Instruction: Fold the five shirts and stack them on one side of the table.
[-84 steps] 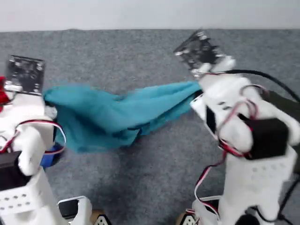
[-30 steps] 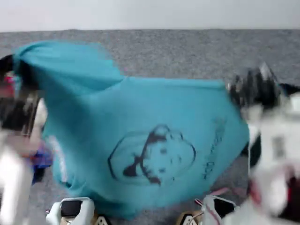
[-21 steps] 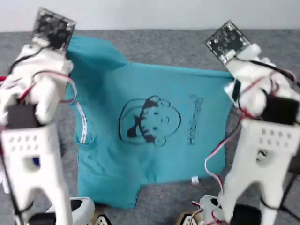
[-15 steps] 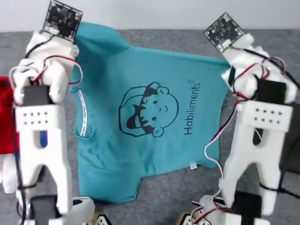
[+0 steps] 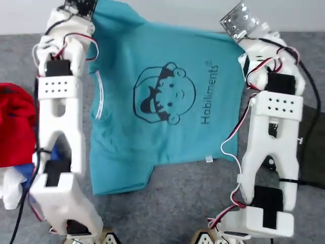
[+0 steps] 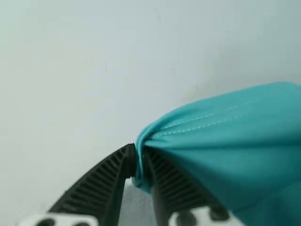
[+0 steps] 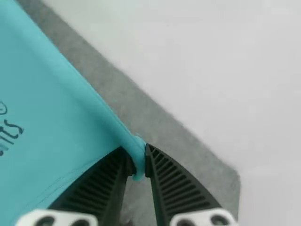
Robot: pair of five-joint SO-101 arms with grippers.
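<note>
The grey table [image 5: 193, 203] spreads under me, with the white wall [image 5: 177, 10] along its far edge. Most of its middle is covered by the teal shirt [image 5: 122, 147], opened out flat between my two arms with the print facing up. Its collar points toward my left arm and its hem toward my right. One sleeve [image 5: 119, 178] lies at the near edge on my left side, and the far edge reaches the wall.

My left arm [image 5: 58, 122] stretches along the collar side of the shirt. My right arm [image 5: 274, 132] stretches along the hem side.

A bunched red shirt [image 5: 15, 127] sits at the table's left edge, just beyond my left arm and apart from the teal one. Something dark [image 5: 311, 152] lies at the right edge behind my right arm; I cannot tell what it is.

On the shirt's chest is a dark cartoon face [image 5: 163, 94].

My left gripper [image 6: 138, 162] is clamped tight on a gathered fold of teal cloth, with the wall behind it. My right gripper [image 7: 137, 162] pinches the shirt's far edge at the hem corner, above the table's rim.
</note>
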